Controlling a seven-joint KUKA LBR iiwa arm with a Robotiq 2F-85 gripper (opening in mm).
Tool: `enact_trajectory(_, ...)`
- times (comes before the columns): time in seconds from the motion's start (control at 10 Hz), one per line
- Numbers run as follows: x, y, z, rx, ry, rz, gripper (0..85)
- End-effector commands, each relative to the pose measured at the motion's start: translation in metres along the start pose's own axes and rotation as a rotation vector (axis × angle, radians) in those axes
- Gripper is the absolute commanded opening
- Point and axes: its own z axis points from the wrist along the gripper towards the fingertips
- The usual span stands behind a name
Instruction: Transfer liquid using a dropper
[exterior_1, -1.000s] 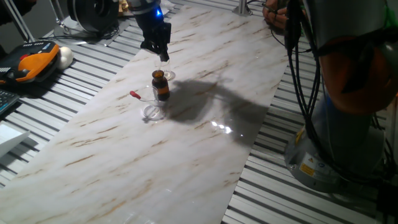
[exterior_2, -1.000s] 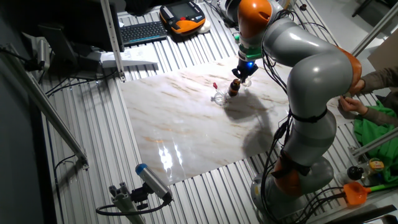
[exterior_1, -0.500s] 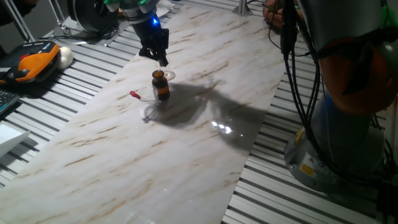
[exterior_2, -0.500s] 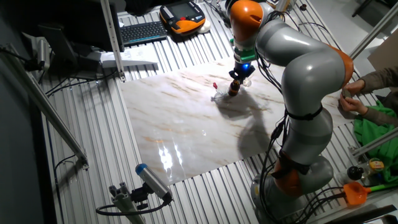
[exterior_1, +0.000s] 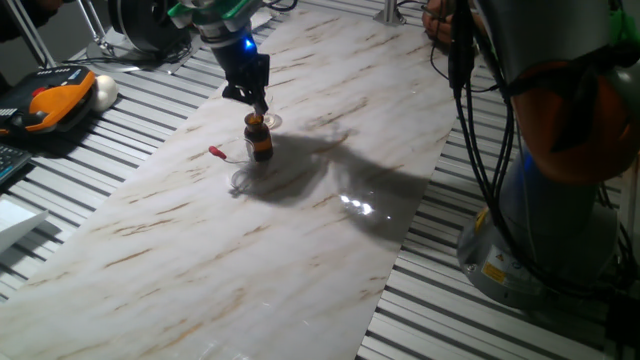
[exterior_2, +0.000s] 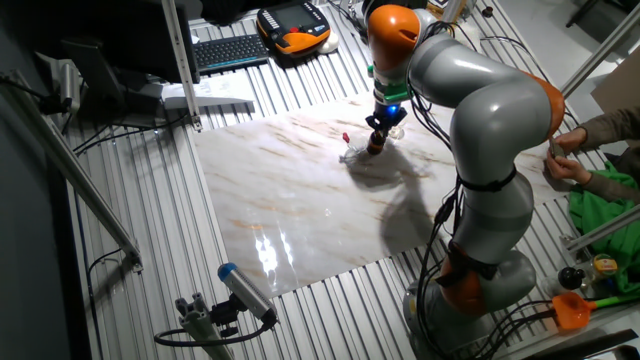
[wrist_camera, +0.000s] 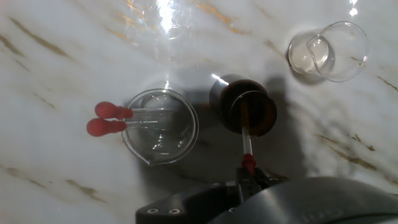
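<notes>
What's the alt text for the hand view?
The gripper holds a dropper with its tip in an open amber bottle. Left, two red-bulbed droppers lie across a beaker; another beaker sits upper right.

1. Below me lies a white marble-patterned slab (exterior_1: 300, 230), and I place everything else by it.
2. Beyond its far left corner I see an orange and black handheld unit (exterior_1: 50, 100) on the slatted table (exterior_1: 480, 320).
3. A black keyboard (exterior_2: 228, 50) lies near that unit, off the same end.
4. Off the slab's near corner sits a blue-tipped cylinder on a bracket (exterior_2: 240, 290), possibly a camera.
5. Past its right edge, a green cloth (exterior_2: 600, 215).
</notes>
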Motion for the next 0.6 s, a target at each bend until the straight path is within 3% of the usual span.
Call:
enact_trajectory(0.0, -0.001, 0.0, 0.002, -0.003, -0.001, -0.004, 0.0)
enact_trajectory(0.5, -0.012, 0.0, 0.017, -0.009, -0.026, -0.019, 0.0)
